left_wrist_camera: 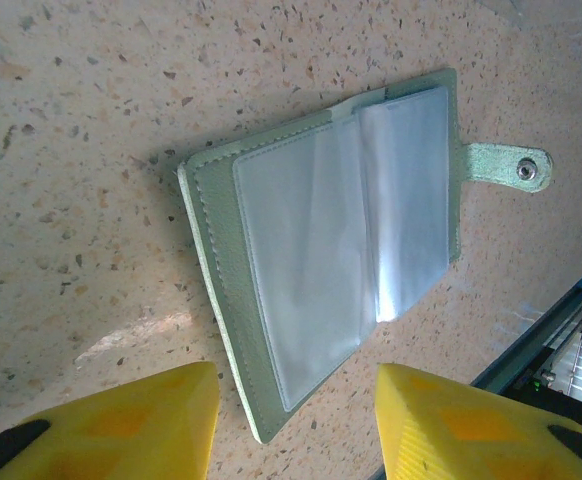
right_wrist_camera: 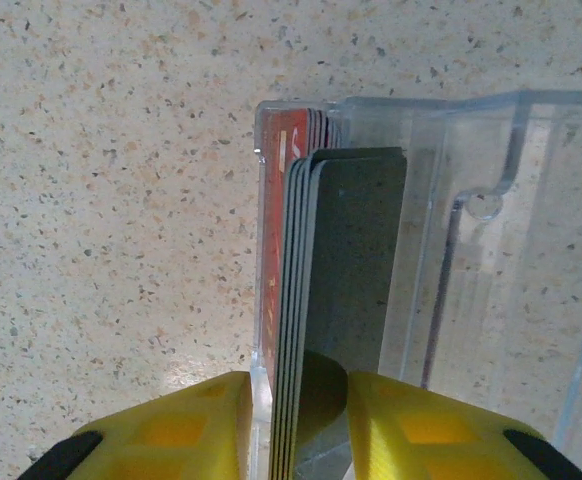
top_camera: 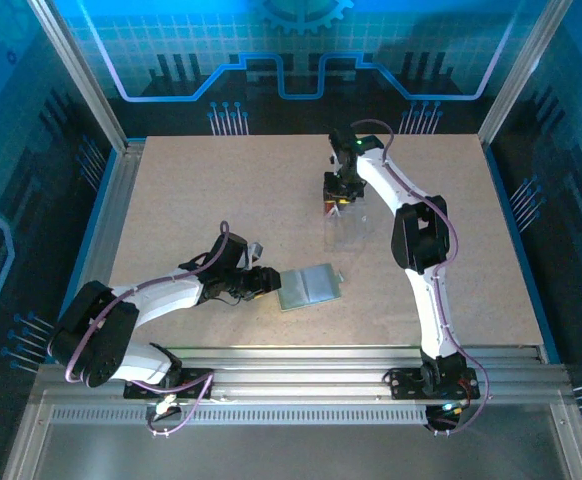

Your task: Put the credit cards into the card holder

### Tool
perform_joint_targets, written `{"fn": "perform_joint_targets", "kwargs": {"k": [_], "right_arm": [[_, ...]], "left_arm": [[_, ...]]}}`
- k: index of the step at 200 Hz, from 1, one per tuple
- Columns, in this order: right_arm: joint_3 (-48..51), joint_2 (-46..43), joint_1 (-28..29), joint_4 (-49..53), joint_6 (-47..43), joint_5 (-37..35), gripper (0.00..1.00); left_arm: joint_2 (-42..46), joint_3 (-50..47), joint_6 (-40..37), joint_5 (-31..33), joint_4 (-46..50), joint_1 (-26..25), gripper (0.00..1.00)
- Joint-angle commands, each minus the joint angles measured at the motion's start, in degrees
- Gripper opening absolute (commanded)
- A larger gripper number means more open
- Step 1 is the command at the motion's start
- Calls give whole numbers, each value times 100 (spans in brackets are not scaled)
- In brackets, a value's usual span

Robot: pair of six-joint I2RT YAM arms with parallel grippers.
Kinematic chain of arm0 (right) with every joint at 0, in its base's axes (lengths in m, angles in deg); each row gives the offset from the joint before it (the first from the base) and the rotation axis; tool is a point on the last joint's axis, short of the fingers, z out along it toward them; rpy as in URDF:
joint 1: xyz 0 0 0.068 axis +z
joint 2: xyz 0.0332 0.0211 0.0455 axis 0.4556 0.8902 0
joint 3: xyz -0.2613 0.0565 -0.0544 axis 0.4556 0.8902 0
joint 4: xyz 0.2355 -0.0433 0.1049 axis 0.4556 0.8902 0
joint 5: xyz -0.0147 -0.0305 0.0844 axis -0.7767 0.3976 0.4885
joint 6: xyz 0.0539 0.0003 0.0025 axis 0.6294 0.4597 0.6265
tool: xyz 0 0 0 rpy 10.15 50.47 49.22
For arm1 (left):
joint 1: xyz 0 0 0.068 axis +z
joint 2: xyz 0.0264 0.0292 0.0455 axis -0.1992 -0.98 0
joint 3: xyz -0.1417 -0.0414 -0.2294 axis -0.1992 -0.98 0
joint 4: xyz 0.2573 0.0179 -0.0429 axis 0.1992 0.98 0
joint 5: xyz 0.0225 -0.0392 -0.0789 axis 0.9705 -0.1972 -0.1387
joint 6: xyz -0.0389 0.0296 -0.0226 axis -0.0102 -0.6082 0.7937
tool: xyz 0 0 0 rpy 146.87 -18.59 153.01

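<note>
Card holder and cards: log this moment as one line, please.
left gripper open over card holder lying open on table | right gripper astride dark credit cards in clear case | holder: no cards yet

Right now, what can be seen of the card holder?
The card holder is a pale grey-green wallet with a leather-like grain and stitched edge, lying open and flat on the speckled table. Its clear plastic sleeves face up, seemingly empty, one leaf partly lifted. A strap with a metal snap sticks out from one side. The left gripper sits at its near corner, jaws apart, one on each side.
</note>
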State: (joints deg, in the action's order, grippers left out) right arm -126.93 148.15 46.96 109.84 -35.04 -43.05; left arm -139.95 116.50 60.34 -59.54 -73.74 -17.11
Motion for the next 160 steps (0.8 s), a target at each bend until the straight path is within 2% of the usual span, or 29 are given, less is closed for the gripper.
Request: {"fn": "perform_joint_targets", "kwargs": {"k": [1,160], "right_arm": [[88,-268,0,-40,-65,271,31],[1,-498,10,22,-158,506,28]], "left_arm": [[-45,-28,-15,-95,-46,30,46],[-85,-72,15,-100,-112,34,46]]}}
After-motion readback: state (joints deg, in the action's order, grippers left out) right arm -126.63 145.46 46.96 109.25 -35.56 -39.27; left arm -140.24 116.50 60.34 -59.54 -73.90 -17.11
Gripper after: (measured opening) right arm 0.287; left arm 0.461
